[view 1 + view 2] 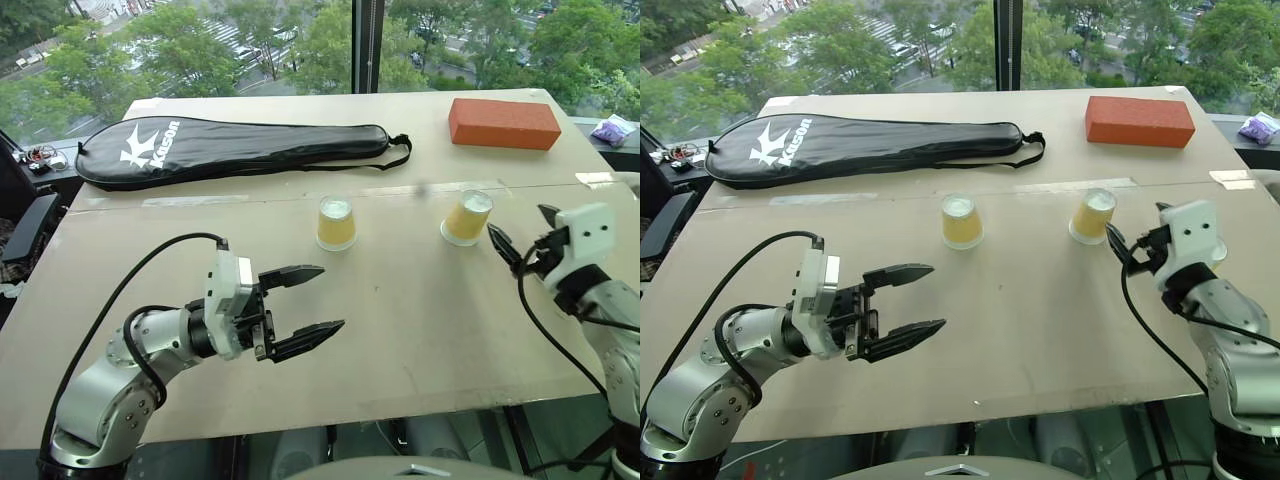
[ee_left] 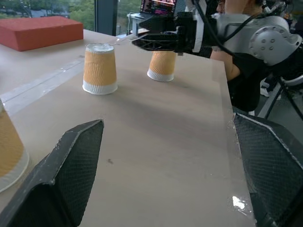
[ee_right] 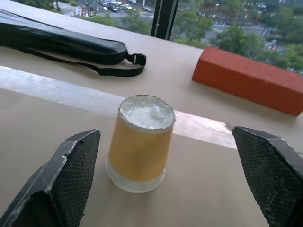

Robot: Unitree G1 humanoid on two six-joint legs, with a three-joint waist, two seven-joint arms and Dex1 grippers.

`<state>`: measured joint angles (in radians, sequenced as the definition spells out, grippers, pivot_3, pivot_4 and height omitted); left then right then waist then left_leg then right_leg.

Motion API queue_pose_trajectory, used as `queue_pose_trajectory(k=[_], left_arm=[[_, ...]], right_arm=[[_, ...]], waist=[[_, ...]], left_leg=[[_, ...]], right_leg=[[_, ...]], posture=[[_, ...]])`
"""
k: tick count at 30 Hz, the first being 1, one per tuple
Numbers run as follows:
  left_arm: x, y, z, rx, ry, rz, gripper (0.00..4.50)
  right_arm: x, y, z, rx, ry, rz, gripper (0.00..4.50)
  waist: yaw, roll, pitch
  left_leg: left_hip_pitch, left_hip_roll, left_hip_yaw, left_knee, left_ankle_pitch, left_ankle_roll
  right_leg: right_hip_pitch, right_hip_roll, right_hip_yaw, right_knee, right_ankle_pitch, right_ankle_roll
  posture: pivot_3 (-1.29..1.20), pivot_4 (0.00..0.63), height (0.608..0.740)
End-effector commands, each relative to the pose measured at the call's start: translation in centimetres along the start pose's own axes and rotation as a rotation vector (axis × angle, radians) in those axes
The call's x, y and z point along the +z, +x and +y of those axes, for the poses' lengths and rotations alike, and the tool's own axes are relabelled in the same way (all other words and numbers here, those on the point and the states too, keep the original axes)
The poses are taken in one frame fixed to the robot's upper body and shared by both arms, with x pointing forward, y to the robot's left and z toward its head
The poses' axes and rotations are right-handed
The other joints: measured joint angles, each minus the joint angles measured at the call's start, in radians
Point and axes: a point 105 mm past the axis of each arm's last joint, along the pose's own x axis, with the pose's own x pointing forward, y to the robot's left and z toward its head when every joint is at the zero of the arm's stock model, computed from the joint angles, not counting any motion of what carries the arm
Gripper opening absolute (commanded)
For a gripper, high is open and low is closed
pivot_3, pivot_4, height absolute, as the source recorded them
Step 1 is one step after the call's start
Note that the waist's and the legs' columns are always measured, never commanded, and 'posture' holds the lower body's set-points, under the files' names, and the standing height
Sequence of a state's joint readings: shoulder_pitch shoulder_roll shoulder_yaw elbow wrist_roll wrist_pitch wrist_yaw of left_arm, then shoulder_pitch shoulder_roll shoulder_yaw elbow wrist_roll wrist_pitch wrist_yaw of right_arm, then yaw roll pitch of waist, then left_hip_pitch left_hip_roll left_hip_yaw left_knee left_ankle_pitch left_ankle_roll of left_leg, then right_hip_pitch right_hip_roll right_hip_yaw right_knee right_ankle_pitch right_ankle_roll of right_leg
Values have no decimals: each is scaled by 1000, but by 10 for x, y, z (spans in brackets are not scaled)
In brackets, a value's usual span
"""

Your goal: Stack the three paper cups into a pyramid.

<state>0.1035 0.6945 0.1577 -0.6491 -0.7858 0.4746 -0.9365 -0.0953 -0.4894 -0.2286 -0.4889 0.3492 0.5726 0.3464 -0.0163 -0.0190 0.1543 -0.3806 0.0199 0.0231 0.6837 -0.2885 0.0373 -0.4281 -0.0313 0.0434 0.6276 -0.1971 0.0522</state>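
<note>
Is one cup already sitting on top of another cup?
No, each paper cup stands upside down by itself on the table, apart from the others.

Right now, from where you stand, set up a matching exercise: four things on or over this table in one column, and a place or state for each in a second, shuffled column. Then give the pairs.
Things
1. black zipped racket case
2. orange-red rectangular brick
3. yellow-orange paper cup nearest the brick
4. left gripper

Places or states
a. open, holding nothing
b. at the far right corner of the beige table
c. upside down, whitish base up
d. lying along the far left side of the table

Pairs: 1-d, 2-b, 3-c, 4-a
</note>
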Motion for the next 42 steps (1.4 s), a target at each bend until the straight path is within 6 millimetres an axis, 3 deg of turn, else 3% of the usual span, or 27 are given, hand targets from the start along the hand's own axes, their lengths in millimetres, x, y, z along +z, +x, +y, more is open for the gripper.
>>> queue_pose_trajectory(k=[1, 4, 10, 13, 15, 17, 22, 27, 35, 42], left_arm=[[8, 2, -6, -25, 25, -20, 4500], [7, -2, -5, -8, 19, -12, 4500], [7, -7, -4, 37, 18, -11, 4500], [2, -11, -8, 61, 4, -6, 4500], [1, -13, -8, 79, -1, -2, 4500], [-1, -16, -7, 101, -9, -2, 4500], [-15, -28, -3, 170, -37, 27, 4500], [-27, -41, -2, 209, -50, 57, 4500], [-27, -46, -10, 163, -40, 66, 4500], [-16, -59, -13, 166, 2, 47, 4500]], right_arm=[[1, 18, -1, 4, 67, -1, 4427], [-5, 48, -9, -36, 131, 20, 4427], [-17, 70, -19, -66, 181, 61, 4427], [-21, 76, -15, -18, 176, 64, 3607], [-15, 76, -15, -1, 172, 39, 2523], [-8, 73, -12, 35, 152, 10, 2220], [5, 39, 31, 338, 59, -30, 2220], [3, 14, 67, 499, 42, -30, 2220], [3, 24, 103, 576, 35, -49, 2220], [-16, 38, 99, 533, -31, 36, 2220]], waist=[[0, 0, 0], [-4, 0, 0], [5, 1, 1], [1, 1, 1], [0, 1, 1], [0, 2, 1], [3, 2, 1], [-1, 2, 2], [0, 1, 1], [3, 2, 2]], left_leg=[[0, 0, 0, 0, 0, 0], [0, 0, 1, 0, 0, 0], [-3, 0, 0, -1, 0, 0], [-3, 1, 0, -1, 0, 0], [-3, 1, 0, -1, 0, 0], [-3, 1, 0, -1, 0, 0], [-3, 2, -1, -1, 0, 0], [-2, 2, 0, -2, 0, 0], [-1, 3, 0, -1, 0, 0], [-3, 2, 0, -1, 0, 0]], right_leg=[[0, 0, 0, 0, 0, -1], [0, 0, 0, 0, 2, -3], [-1, 0, -2, -1, 2, -3], [-1, -1, 0, -2, 2, -3], [-1, -1, 0, -2, 2, -3], [-1, -1, 0, -2, 2, -3], [-1, -1, -1, -1, 1, -3], [-1, 0, -1, -1, 1, -2], [-1, -1, -1, -1, -1, 1], [-3, -2, -2, -2, 1, -3]], posture=[[0, 150, 740], [0, 150, 740], [0, 150, 740], [0, 150, 740], [0, 150, 740], [0, 150, 740], [0, 150, 740], [0, 150, 740], [0, 150, 740], [0, 150, 740]])
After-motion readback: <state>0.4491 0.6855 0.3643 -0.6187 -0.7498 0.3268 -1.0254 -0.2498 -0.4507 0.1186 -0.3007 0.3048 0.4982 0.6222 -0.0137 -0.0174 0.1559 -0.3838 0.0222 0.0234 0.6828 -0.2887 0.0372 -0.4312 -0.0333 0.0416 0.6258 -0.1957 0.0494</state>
